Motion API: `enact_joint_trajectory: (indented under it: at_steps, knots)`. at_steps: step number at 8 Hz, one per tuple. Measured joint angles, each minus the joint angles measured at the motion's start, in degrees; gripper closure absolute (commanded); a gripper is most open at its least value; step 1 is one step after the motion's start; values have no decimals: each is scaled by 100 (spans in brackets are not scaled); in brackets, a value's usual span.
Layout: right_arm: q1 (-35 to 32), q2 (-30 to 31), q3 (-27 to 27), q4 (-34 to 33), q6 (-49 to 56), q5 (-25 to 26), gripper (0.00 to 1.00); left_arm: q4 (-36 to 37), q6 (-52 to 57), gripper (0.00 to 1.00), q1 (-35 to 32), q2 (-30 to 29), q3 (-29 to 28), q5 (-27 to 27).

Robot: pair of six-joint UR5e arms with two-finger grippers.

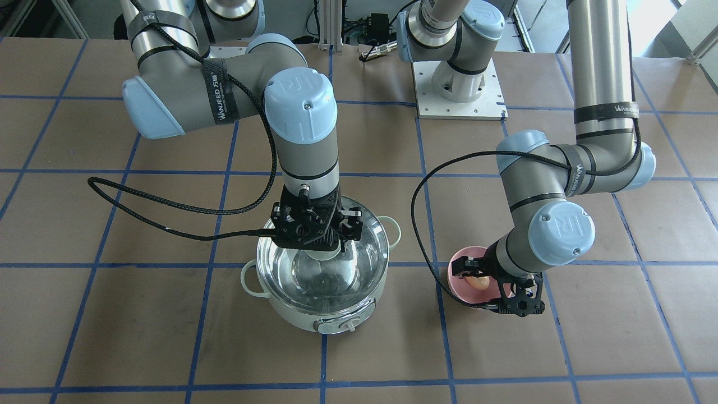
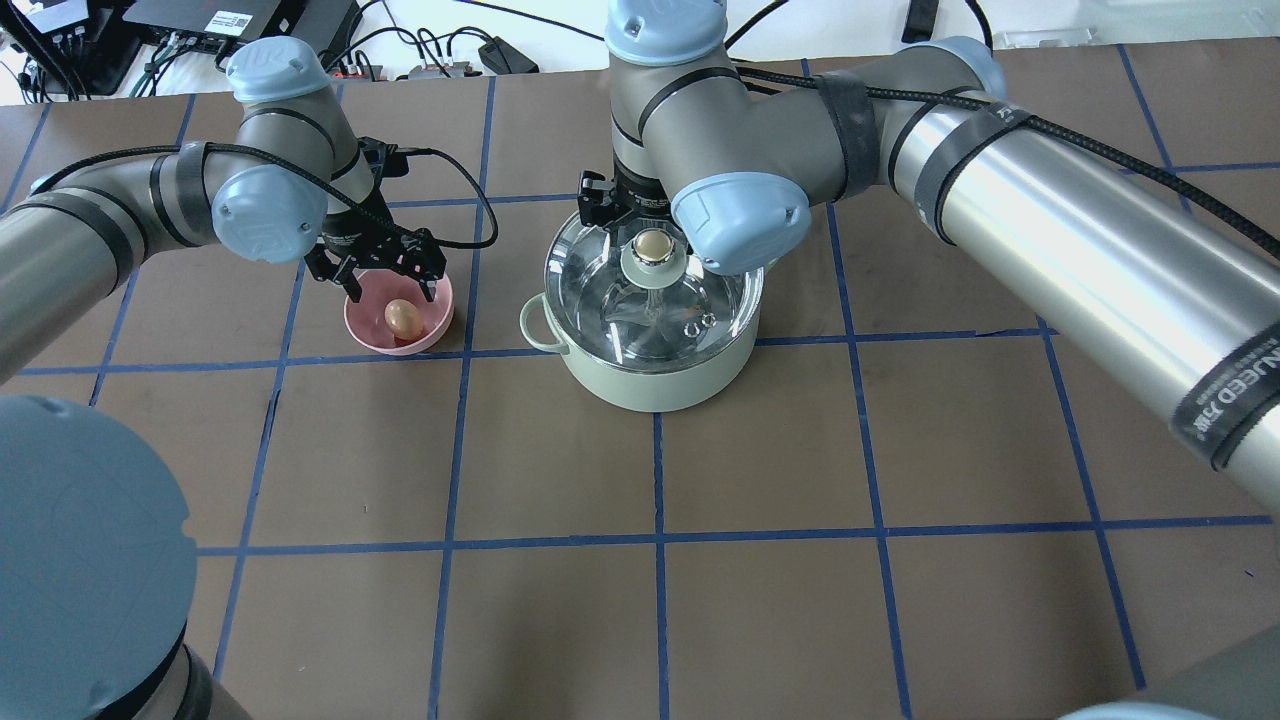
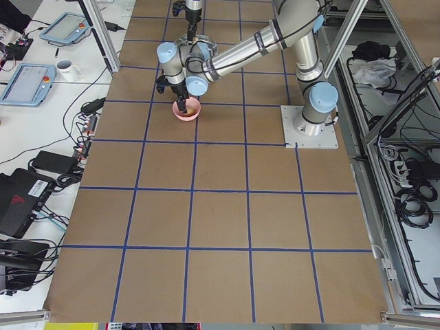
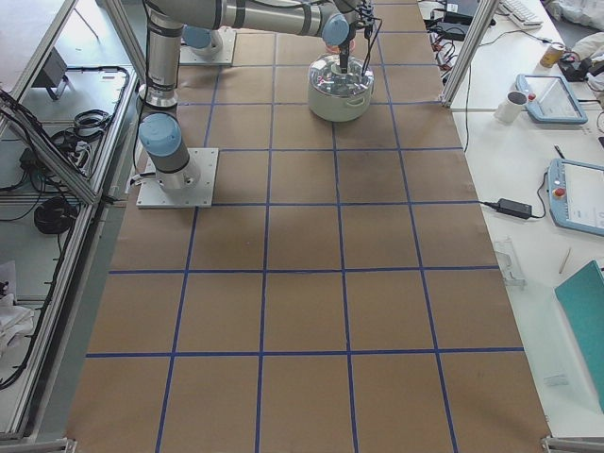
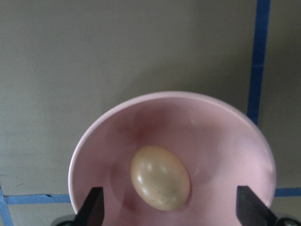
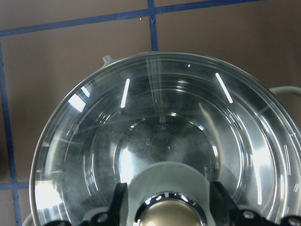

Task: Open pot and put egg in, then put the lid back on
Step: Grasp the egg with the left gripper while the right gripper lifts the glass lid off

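Brown paper tabletop [image 2: 800,600] with a blue tape grid, and the count's easy: one pot [image 2: 650,385], one lid [image 6: 141,122], one egg [image 5: 160,176], one pink bowl [image 5: 225,141], two arms. The pot sits toward the table edge across from the robot with the lid seated on it. The bowl is near it on the robot's left, with the egg lying in the bottom. Overhead you can see the lid's beige knob [image 2: 652,245] fine, but in the front-facing view it's buried under the right gripper [image 6: 167,207]. The right wrist cam shows that one spread wide, a finger either side of the knob, gripping nothing as far as I can see. The left wrist cam shows the left gripper [image 5: 170,202] properly: tips wide apart, straddling the egg with pink showing on both sides, holding nothing.
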State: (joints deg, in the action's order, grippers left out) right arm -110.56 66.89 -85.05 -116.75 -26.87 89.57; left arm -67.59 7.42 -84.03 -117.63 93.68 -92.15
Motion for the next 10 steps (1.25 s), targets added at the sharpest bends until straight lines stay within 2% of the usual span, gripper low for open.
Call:
enact_joint_trajectory:
  at_steps: [1, 2, 4, 6, 7, 8, 9, 10]
  knots:
    - [0, 9, 1, 18, 104, 62, 93, 0, -2, 0, 0, -41, 39, -13]
    - [-1, 18, -8, 40, 150, 83, 100, 0, -3, 0, 0, -72, 68, -15]
    - [-1, 20, -10, 64, 133, 47, 100, 7, -4, 0, 1, -150, 85, -14]
    - [6, 92, 71, 210, 91, 47, 100, 28, -4, 21, 0, -221, 88, -10]
    - [40, 201, 205, 576, 180, 95, 100, 37, 0, 43, 0, -239, 89, -7]
    - [166, 348, 323, 886, 471, 213, 100, 41, 8, 60, 0, -247, 93, -6]
    - [461, 513, 376, 1113, 912, 267, 100, 42, 15, 67, 0, -248, 93, -4]
    - [890, 716, 397, 1388, 1381, 191, 100, 43, 19, 69, 0, -250, 94, 4]
